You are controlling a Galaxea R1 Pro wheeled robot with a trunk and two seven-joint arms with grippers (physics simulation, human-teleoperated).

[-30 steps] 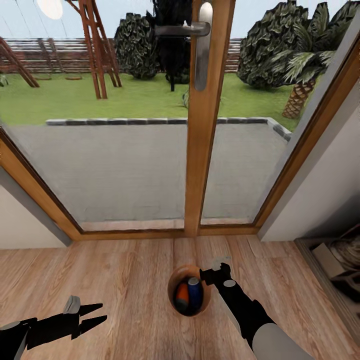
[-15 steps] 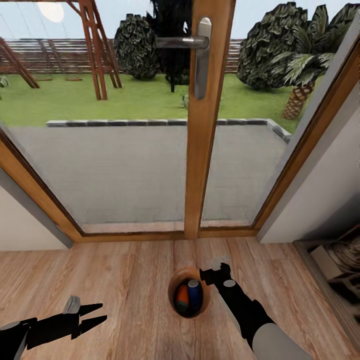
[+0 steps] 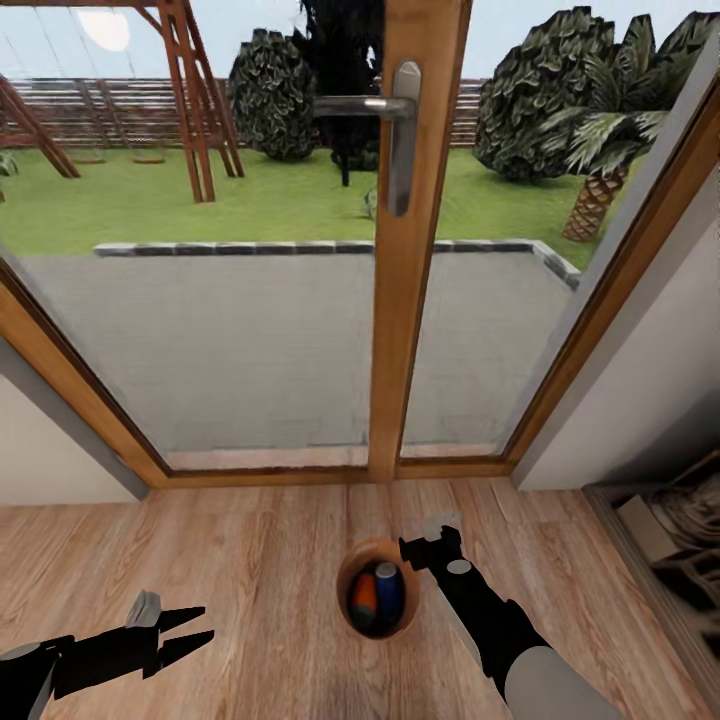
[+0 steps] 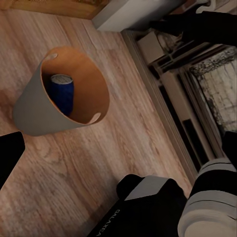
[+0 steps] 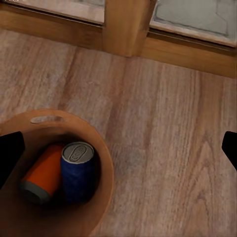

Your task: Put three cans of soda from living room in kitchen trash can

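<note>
Trash can [image 3: 377, 628] sits on the wood floor [image 3: 250, 560] by the glass door [image 3: 405, 250], 2 cans inside (orange can [image 3: 364, 596] tilted, blue can [image 3: 389, 590] upright). Right gripper [image 3: 432, 535] spread wide, empty, just beside the rim; left gripper [image 3: 190, 628] parted, empty, well apart

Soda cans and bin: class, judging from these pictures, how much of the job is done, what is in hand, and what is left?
Done: a blue can and an orange can lie inside the trash can. In hand: nothing; the left gripper is open and empty, and the right gripper hovers beside the bin's rim. Left: a third can isn't visible inside.
</note>
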